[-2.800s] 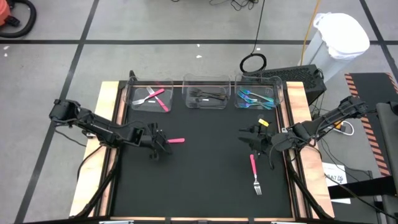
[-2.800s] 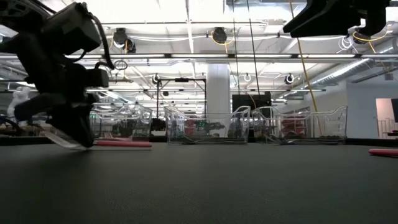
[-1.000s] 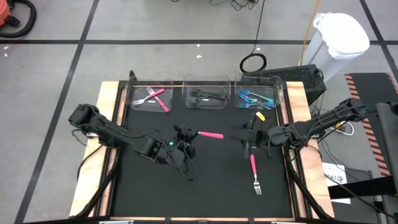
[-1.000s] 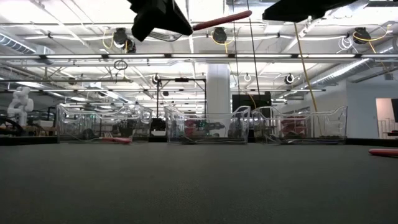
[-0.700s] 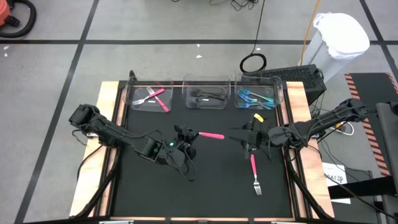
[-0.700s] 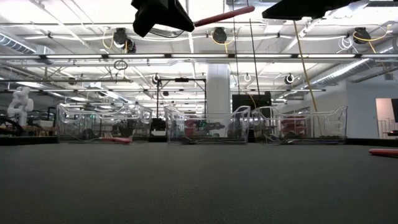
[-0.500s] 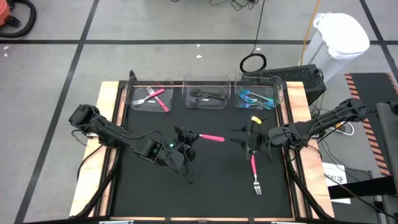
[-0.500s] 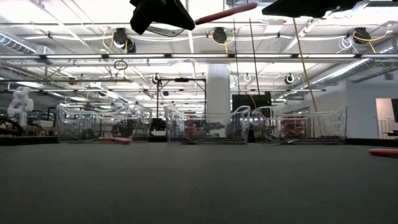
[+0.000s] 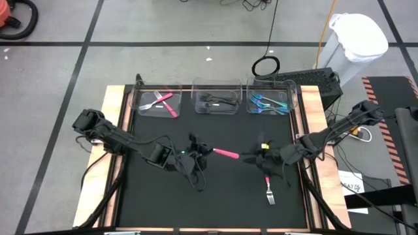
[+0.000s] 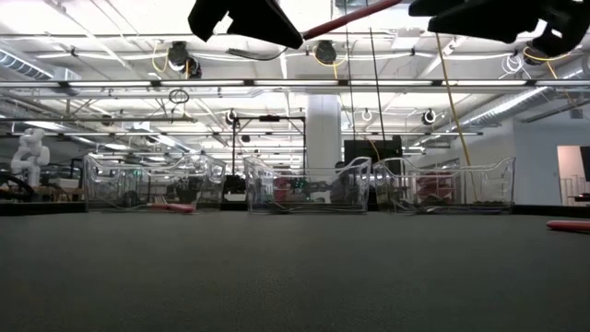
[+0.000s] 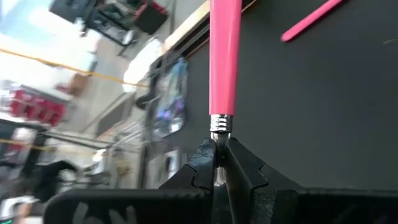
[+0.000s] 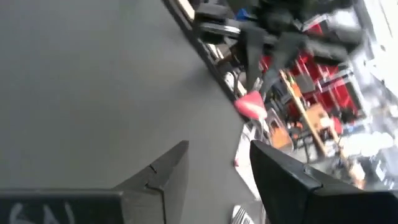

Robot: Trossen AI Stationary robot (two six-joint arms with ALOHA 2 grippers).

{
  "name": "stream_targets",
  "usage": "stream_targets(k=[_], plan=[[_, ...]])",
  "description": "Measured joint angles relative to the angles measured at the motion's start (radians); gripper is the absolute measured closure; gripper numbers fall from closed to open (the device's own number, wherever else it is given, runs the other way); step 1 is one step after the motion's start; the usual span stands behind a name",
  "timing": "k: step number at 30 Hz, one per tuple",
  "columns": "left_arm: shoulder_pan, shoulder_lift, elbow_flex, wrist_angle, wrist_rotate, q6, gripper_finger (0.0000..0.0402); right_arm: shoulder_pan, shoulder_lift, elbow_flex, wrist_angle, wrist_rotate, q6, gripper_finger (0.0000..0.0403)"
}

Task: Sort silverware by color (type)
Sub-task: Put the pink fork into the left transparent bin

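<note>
My left gripper hangs over the middle of the table, shut on a pink-handled utensil whose handle points toward the table's right. My right gripper stands open just right of the handle's free end, not touching it. A pink-handled fork lies flat on the mat under the right arm. More silverware lies in three clear bins at the far edge. In the low view both grippers are high above the mat. My left gripper pinches the utensil's silver neck, just below the pink handle, between its two fingers. The utensil's head is hidden between the fingers. The fingers come about level from the table's left and lie along the utensil. The utensil is lifted clear, its handle sticking out forward.
The left bin holds pink-handled pieces, the middle bin black ones, the right bin teal ones. The black mat has a wooden rim. A white bin and cables stand beyond the table's right side.
My right gripper has moved toward the near edge and toward the pink handle's free end, rolling as it went, and stays open. My left gripper has stayed in place but turned, swinging the handle's free end toward the near edge.
</note>
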Motion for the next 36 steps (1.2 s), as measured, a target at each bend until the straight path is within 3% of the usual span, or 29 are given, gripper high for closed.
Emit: stream_targets(k=[6, 19, 31, 36], plan=[[0.044, 0.000, 0.000, 0.000, 0.163, -0.067, 0.0384, 0.050, 0.102, 0.000, 0.054, 0.148, -0.153, 0.0236], [0.084, 0.000, -0.001, -0.016, 0.332, -0.124, 0.0384, 0.113, 0.287, 0.000, 0.310, 0.495, -0.443, 0.0236], [0.105, 0.000, -0.001, -0.020, 0.422, -0.175, 0.0384, 0.170, 0.300, 0.000, 0.352, 0.487, -0.520, 0.0236], [0.112, 0.012, -0.001, -0.016, 0.464, -0.177, 0.0384, 0.177, 0.300, 0.000, 0.364, 0.378, -0.551, 0.0236]])
